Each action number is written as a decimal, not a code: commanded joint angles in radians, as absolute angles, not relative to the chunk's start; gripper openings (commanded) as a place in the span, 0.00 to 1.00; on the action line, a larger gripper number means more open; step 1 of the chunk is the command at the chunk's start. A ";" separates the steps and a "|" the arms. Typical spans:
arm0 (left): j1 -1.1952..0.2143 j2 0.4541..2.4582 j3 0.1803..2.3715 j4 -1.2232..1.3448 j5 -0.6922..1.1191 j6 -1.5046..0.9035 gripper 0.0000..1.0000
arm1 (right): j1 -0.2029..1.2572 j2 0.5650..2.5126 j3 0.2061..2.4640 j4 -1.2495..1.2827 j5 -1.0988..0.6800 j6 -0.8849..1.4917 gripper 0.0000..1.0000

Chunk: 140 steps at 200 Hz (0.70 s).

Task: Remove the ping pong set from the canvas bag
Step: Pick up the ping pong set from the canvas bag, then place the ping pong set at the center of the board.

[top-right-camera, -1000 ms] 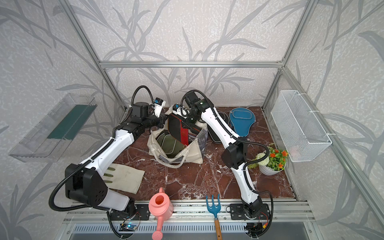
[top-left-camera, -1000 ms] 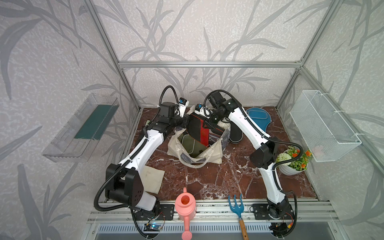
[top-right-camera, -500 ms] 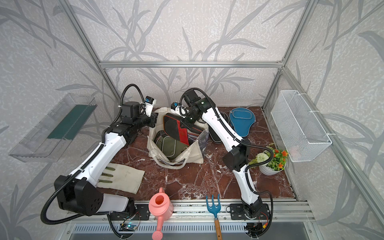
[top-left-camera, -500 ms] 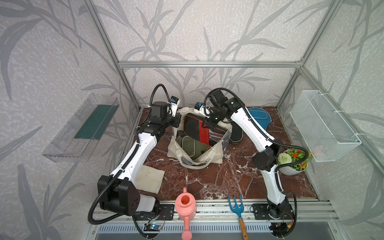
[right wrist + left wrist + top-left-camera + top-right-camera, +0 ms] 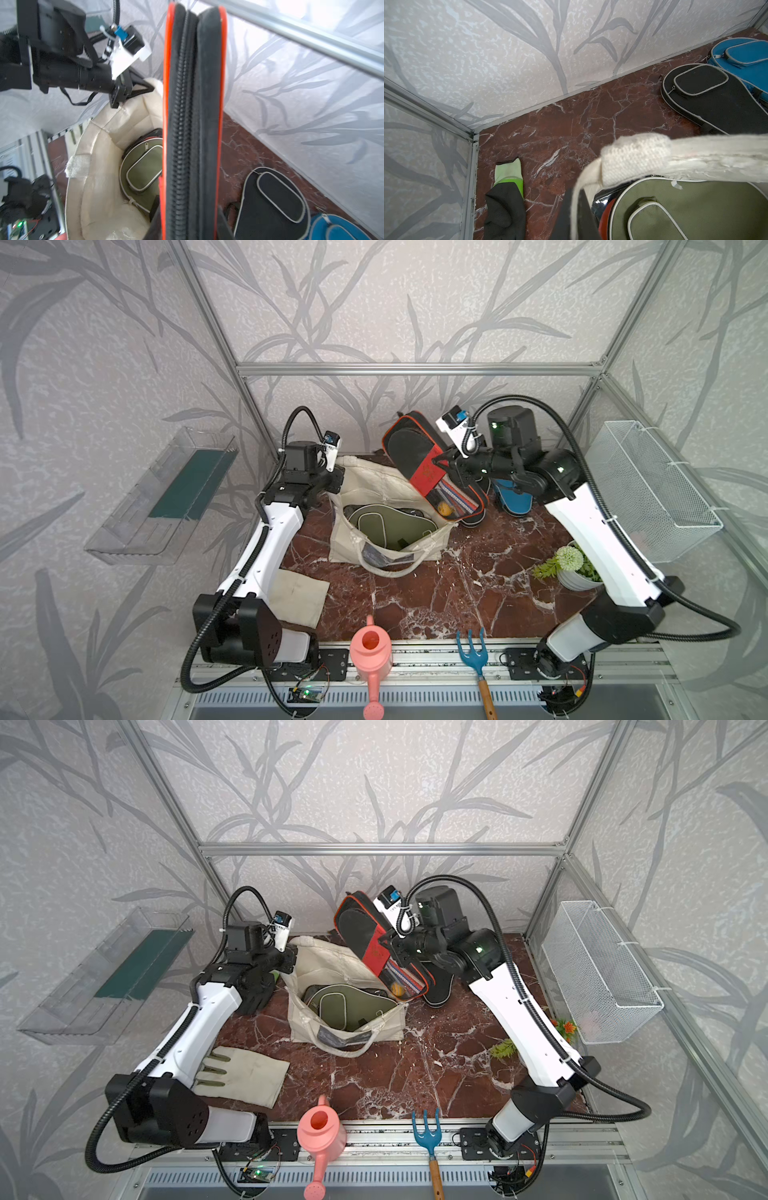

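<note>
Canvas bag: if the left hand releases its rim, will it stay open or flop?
Probably flops: the canvas bag is creased and sags away from the left hand pinching its rim. Likely stays put; the olive case inside weighs it down.

**Cream canvas tote bag** (image 5: pixel 376 485) with rope-like handles: it stands on the table (image 5: pixel 436 593) with its mouth agape. One back corner of its rim is pinched in my left end effector (image 5: pixel 337 482).

**Olive paddle-shaped zip case with pale piping** (image 5: pixel 386 526): it lies flat inside the bag.

**Black zip case with orange-red piping and a clear front** (image 5: pixel 415 456): my right end effector (image 5: pixel 442 466) is clamped on it and holds it aloft and tilted. Its lower end is over the bag's rim, and an orange ball (image 5: pixel 445 509) shows inside.

**Black paddle-shaped case with pale piping** (image 5: pixel 708 97) and **blue paddle-shaped case** (image 5: pixel 741 56): both lie flat on the table beside the bag, touching.
</note>
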State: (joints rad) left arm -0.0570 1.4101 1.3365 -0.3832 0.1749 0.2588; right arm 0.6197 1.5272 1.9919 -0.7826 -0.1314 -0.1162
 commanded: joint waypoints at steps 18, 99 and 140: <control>0.000 1.417 1.446 -0.289 0.100 0.324 0.00 | 0.549 1.365 1.847 -0.552 0.127 -0.040 0.00; 0.024 1.435 1.443 -0.310 0.152 0.283 0.00 | 0.489 1.497 1.692 -0.380 0.141 0.047 0.00; 0.023 1.388 1.345 -0.288 0.235 0.248 0.00 | 0.448 1.744 1.733 -0.166 0.001 0.200 0.00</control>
State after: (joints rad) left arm 0.0242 1.4525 1.3682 -0.3656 0.1696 0.2653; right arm 0.4763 1.6566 1.6745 -0.4488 0.0887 0.0765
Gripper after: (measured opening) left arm 0.065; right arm 0.235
